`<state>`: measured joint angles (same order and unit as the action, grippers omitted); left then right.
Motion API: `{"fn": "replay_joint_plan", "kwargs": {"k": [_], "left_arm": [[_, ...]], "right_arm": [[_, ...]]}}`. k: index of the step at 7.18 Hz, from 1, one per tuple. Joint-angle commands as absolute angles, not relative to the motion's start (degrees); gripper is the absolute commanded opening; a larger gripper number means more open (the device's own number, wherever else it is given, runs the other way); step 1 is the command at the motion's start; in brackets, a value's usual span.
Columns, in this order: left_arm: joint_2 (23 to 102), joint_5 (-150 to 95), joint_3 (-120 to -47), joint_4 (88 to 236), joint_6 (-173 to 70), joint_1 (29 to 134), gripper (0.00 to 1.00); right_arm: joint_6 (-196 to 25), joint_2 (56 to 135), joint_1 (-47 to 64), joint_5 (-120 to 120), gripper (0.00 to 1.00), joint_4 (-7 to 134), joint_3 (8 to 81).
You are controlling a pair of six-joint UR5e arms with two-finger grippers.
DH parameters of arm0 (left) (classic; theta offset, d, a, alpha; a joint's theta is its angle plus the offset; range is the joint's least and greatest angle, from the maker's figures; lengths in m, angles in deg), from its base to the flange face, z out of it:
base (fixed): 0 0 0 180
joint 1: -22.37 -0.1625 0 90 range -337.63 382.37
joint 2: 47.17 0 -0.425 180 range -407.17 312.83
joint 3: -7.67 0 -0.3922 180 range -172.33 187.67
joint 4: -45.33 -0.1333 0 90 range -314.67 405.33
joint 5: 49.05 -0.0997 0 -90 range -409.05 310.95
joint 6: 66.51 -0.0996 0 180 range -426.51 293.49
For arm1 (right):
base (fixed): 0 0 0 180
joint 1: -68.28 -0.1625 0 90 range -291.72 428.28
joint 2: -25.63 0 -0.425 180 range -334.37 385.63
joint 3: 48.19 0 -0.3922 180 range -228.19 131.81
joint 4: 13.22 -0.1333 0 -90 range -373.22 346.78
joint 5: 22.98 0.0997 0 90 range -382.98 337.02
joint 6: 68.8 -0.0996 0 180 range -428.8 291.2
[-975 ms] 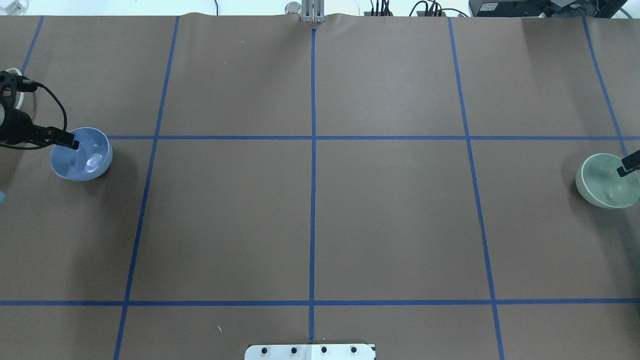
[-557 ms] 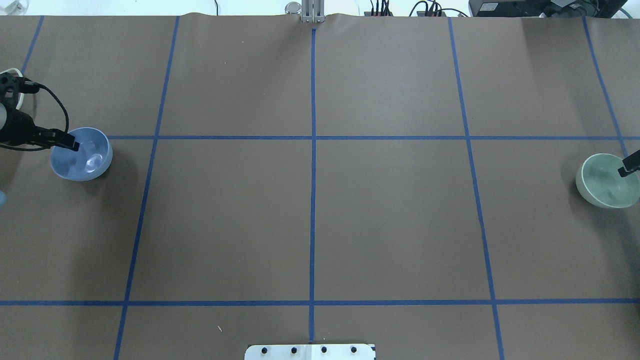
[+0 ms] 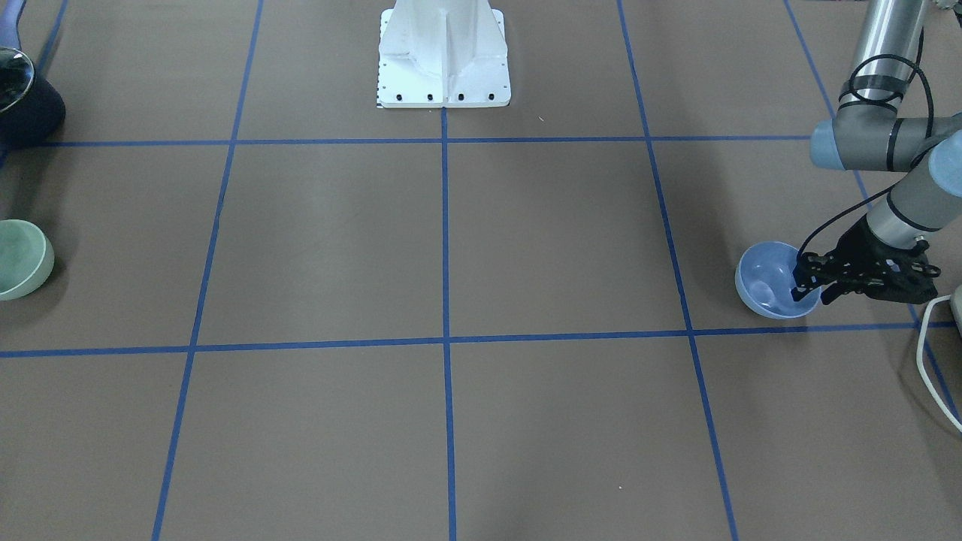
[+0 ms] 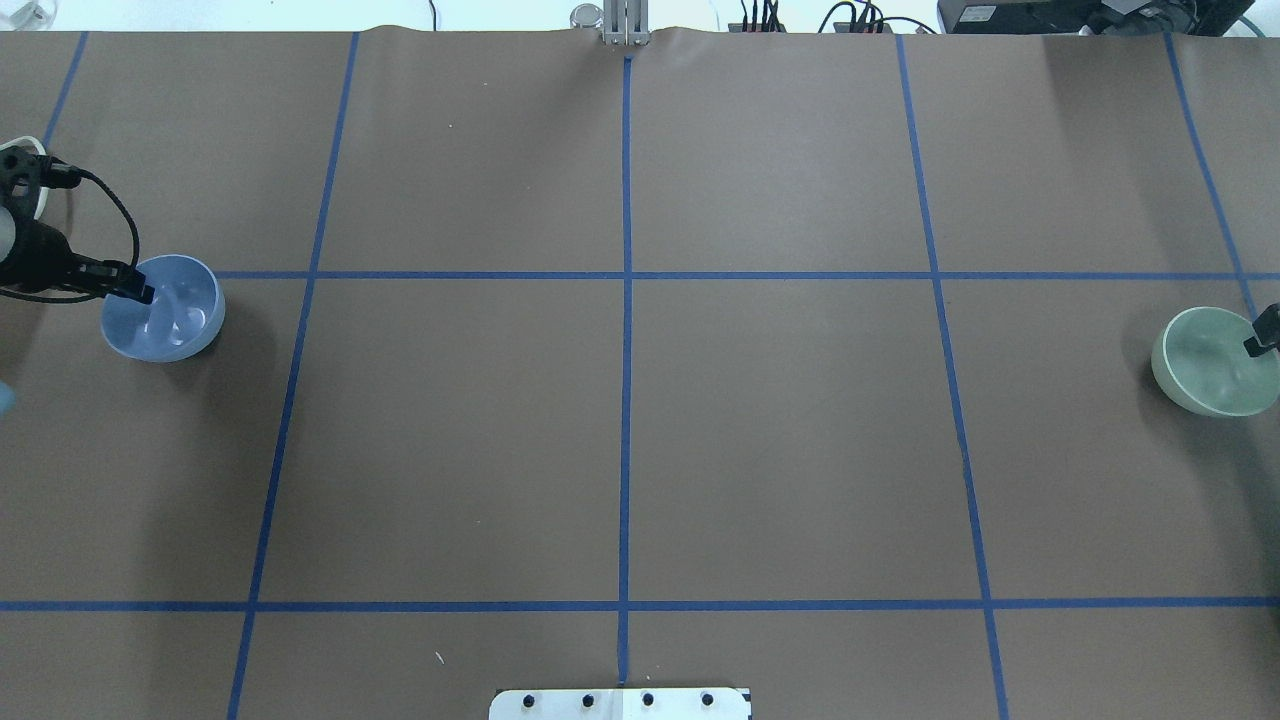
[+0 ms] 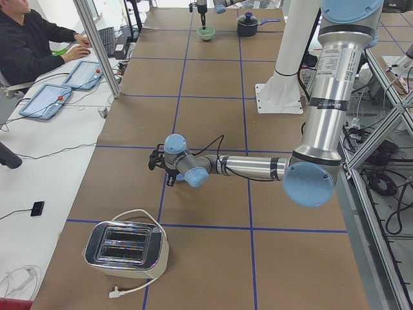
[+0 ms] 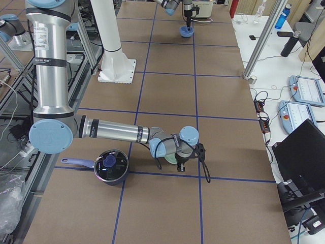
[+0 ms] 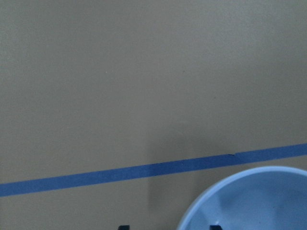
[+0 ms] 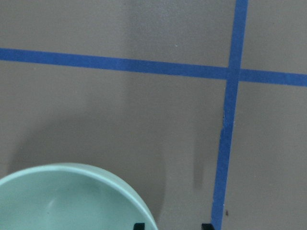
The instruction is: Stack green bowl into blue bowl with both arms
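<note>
The blue bowl (image 4: pixel 170 315) sits at the table's far left; it also shows in the front view (image 3: pixel 766 289) and the left wrist view (image 7: pixel 254 201). My left gripper (image 4: pixel 140 290) is open and straddles its rim, one finger inside and one outside (image 7: pixel 170 227). The green bowl (image 4: pixel 1210 362) sits at the far right and also shows in the right wrist view (image 8: pixel 62 201). My right gripper (image 4: pixel 1262 335) is open and straddles its rim, one fingertip inside and one outside (image 8: pixel 172 226). Both bowls rest on the table.
A black pot (image 6: pixel 110 166) stands close to the green bowl on the robot's side. A toaster (image 5: pixel 126 244) with a white cable (image 3: pixel 932 353) stands beyond the blue bowl. The white pedestal (image 3: pixel 443 56) is at mid table.
Both grippers have come down slightly over the bowl rims. Neither bowl has moved.
</note>
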<state>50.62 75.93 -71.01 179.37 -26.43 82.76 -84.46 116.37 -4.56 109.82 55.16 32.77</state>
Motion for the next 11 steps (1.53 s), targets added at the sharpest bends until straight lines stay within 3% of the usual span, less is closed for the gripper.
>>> {"fn": "replay_joint_plan", "kwargs": {"k": [1,2,3,8,11], "left_arm": [[50.74,75.93,-70.91,179.27,-26.43,82.75,0.3],[51.0,75.93,-70.91,179.36,-26.43,82.75,0.11],[51.0,75.93,-70.99,179.36,-26.6,82.75,0.0],[54.77,83.22,-73.71,174.99,-25.99,83.01,0.0],[62.57,82.52,-78.9,166.71,-12.09,82.06,0.0]], "right_arm": [[-84.53,116.16,-4.41,109.91,0.18,55.16,32.84],[-84.53,115.99,-4.32,109.91,0.0,55.16,32.76],[-84.45,115.98,-4.41,109.91,0.0,55.24,32.75],[-91.12,112.04,-4.41,115.43,0.0,57.52,33.28],[-91.82,107.3,-5.9,118.25,0.0,70.59,42.2]]}}
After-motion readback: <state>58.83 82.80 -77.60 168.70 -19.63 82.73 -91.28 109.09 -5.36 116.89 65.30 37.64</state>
